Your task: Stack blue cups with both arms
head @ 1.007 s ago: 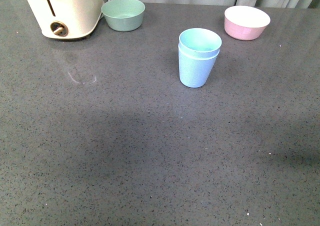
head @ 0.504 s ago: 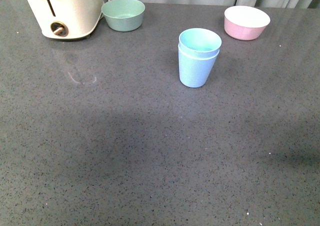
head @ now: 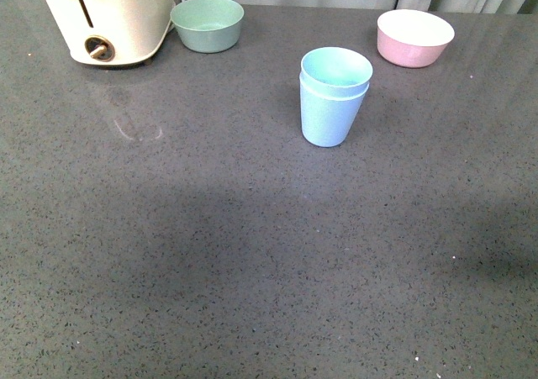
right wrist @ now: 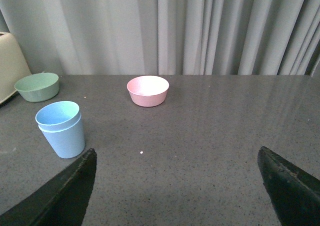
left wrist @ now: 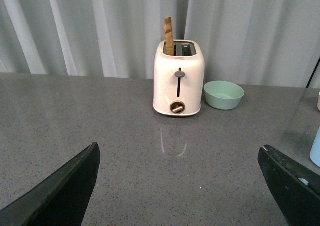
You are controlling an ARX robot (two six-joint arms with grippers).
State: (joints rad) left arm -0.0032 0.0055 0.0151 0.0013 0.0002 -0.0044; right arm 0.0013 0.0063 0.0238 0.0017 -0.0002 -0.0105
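Blue cups (head: 334, 97) nested, upright on table (head: 252, 253). Left tool (left wrist: 180, 186), right tool (right wrist: 177, 186) both spread, empty. Task looks done.

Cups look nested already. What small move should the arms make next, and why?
Probably none beyond holding both arms back. One pale blue tapered plastic cup sits nested inside the other pale blue cup, upright on the grey speckled countertop. The left pincer and right pincer are open, empty and clear of the stack, so the task looks complete.
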